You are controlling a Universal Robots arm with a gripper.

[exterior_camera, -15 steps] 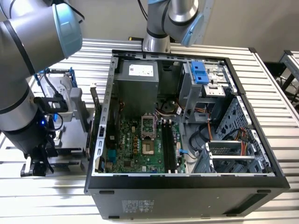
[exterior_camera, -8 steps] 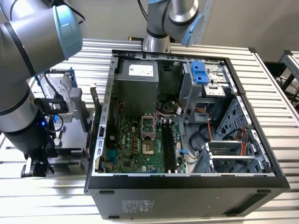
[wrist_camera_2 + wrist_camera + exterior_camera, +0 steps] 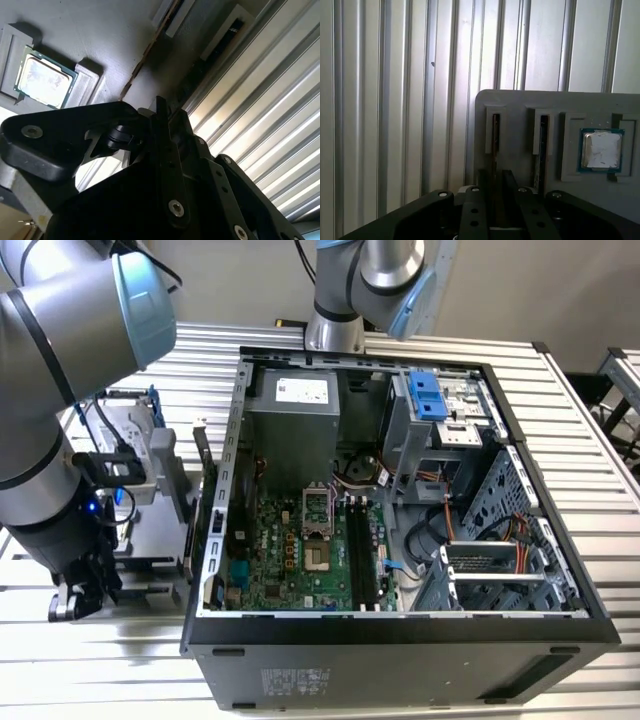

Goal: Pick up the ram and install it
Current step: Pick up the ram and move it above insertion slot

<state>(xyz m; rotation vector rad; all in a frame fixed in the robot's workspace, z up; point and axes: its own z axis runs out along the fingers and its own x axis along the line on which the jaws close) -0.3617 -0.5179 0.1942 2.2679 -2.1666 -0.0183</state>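
The gripper (image 3: 495,187) hangs low over a grey holder (image 3: 520,100) on the ribbed metal table (image 3: 395,100). Its fingers (image 3: 476,200) are open, one on each side of the ram (image 3: 496,135). By the look of it they do not yet clamp the ram. The ram stands on edge in one of the holder's two slots, and its far part runs out from between the fingers. A second stick (image 3: 542,140) stands in the slot just beside it. Beyond that, a square silver chip (image 3: 601,150) lies in its own recess.

The step in hand looks like the grasp at the holder. To go well, the grip should sit square on the ram's faces and near the middle of its length, so that the strip does not tilt. Any pull should run straight along the slot, without twisting and clear of the second stick.

At the exterior view's right, close beside the holder, stands the open computer case (image 3: 400,640). The motherboard's black slots (image 3: 365,550) lie bare inside it.

The gripper's own body hides the pads and the near part of the ram. In the exterior view the arm (image 3: 50,440) covers much of the holder. The slot latches are hard to make out.
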